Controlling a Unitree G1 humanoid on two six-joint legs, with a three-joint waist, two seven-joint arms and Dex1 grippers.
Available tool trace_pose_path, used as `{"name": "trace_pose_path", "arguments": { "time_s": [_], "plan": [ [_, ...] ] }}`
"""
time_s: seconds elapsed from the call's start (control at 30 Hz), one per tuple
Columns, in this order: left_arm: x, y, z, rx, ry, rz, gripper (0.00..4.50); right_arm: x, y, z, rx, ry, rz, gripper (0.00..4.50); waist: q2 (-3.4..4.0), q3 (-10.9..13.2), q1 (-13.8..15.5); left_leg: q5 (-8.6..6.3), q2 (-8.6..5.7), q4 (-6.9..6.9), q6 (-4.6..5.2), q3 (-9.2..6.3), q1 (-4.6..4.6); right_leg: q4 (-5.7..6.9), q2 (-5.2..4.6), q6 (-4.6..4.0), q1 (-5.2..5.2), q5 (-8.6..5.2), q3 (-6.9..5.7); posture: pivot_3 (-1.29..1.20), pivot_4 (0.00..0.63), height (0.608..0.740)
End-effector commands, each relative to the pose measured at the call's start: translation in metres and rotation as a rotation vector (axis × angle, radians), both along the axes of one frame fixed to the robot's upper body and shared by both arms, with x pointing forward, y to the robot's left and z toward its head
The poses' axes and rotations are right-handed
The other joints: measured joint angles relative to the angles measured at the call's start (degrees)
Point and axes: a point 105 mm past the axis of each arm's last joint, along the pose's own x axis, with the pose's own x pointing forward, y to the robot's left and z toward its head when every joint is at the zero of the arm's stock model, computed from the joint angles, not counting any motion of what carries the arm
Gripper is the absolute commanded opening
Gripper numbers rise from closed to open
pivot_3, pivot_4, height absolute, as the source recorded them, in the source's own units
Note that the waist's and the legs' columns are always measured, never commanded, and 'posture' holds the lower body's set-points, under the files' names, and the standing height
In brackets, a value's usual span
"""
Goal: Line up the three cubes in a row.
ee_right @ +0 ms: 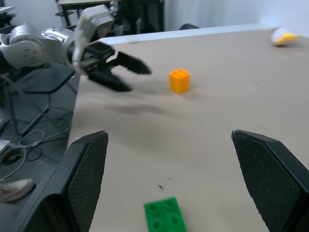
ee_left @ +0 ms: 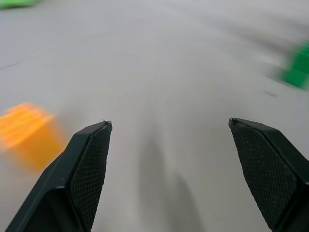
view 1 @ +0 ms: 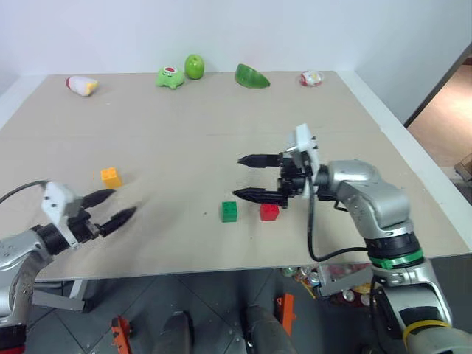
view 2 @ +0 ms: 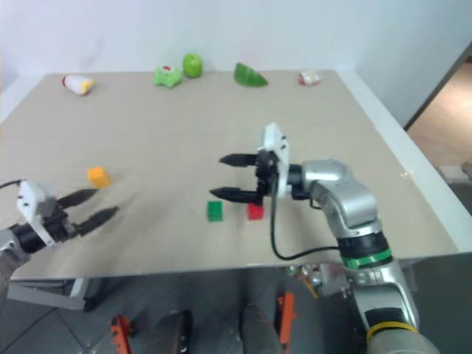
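A big tan table (view 1: 184, 236) has 3 little blocks on it. The green cube (view 1: 228, 212) and the red cube (view 1: 269, 212) sit side by side near the front edge of the table, close but not touching. The green one is to the left of the red one. The orange-yellow cube (view 1: 111, 177) sits by itself, well apart from the other 2, far over on the left side of the table.

The right gripper (view 1: 248, 178) points sideways to the left. Its 2 black fingers are spread wide, and there is nothing between them. It hangs just above and behind the red cube and the green cube. In its own wrist view, the green cube (ee_right: 165, 216) shows low down between its fingers, and the orange-yellow cube (ee_right: 179, 80) shows farther off.

The left gripper (view 1: 118, 206) is over the left front part of the table, near the orange-yellow cube but not touching it. Its fingers are spread apart too, and it holds nothing.

At the far edge of the table there are some toys in a row: a white and yellow toy (view 1: 81, 85), a green frog toy (view 1: 170, 77), a green apple (view 1: 194, 66), a dark green curved toy (view 1: 251, 76) and a small red and white toy (view 1: 311, 78).
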Motion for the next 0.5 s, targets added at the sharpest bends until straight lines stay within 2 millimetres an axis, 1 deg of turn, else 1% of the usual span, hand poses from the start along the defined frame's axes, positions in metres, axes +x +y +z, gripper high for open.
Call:
{"name": "trace_pose_path", "arguments": {
  "time_s": [0.03,0.2,0.27,0.4,0.5],
  "plan": [
    [-0.003,0.03,0.005,-0.04,-0.04,0.172,4.0,0.0,0.001,0.011,0.002,-0.061,0.017,4.26,0.0,0.0,0.12,0.0,-0.01,0.0,0.0,-0.02,-0.02,0.0,-0.01,0.0,-0.01,0.0,-0.02,0.0,0.15,0.733],
    [0.005,0.05,-0.002,-0.05,-0.035,0.281,4.0,0.001,0.002,0.009,-0.003,-0.068,0.027,4.26,-0.02,-0.01,0.16,0.0,-0.02,0.02,0.0,-0.01,-0.03,0.0,-0.02,-0.04,0.01,0.01,-0.03,0.0,0.15,0.733],
    [0.012,0.052,-0.005,-0.053,-0.026,0.293,4.0,0.001,0.002,0.009,-0.003,-0.07,0.029,4.26,-0.02,-0.02,0.09,0.01,-0.02,0.03,-0.01,-0.01,-0.02,0.0,0.0,-0.08,-0.01,0.04,-0.04,0.0,0.15,0.733],
    [0.026,0.047,-0.009,-0.037,-0.012,0.273,4.0,0.0,0.001,0.011,0.001,-0.078,0.026,4.26,-0.03,-0.02,0.1,0.01,-0.01,0.03,-0.01,-0.02,-0.01,0.0,0.01,-0.11,-0.01,0.07,-0.06,0.0,0.15,0.733],
    [0.04,0.033,-0.015,-0.014,0.005,0.231,4.0,0.0,-0.005,0.014,0.012,-0.082,0.008,4.26,-0.05,-0.03,0.11,0.01,-0.01,0.01,-0.01,0.0,-0.01,0.0,0.0,-0.09,-0.01,0.08,-0.06,0.0,0.15,0.733]
  ]
}}
